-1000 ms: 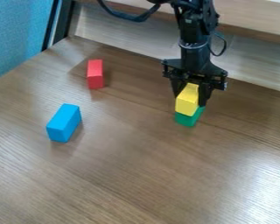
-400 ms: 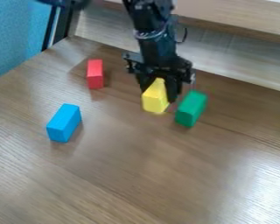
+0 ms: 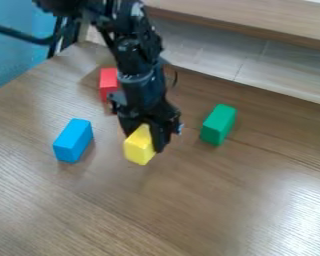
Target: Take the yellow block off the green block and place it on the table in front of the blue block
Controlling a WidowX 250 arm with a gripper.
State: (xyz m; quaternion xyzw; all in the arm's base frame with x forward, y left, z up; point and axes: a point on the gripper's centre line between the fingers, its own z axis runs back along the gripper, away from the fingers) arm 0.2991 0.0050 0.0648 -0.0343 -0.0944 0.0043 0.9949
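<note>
The black gripper (image 3: 145, 140) hangs over the middle of the wooden table, left of the green block and right of the blue one. It is shut on a yellow block (image 3: 139, 147), which sits between its fingers with its lower part sticking out below them. A blue block (image 3: 73, 140) lies to the left on the table. To the right stands a green block (image 3: 218, 124), apart from the gripper. Behind the gripper's left side, a red block (image 3: 108, 82) is partly covered by the arm.
The brown wooden table (image 3: 189, 215) fills the foreground. Along its back edge runs a lighter wooden ledge (image 3: 256, 62). A blue partition (image 3: 16, 55) with a dark post stands at the upper left.
The gripper has carried the yellow block from above the green block leftward and toward the camera. The green block now shows fully, and the arm partly covers the red one.
</note>
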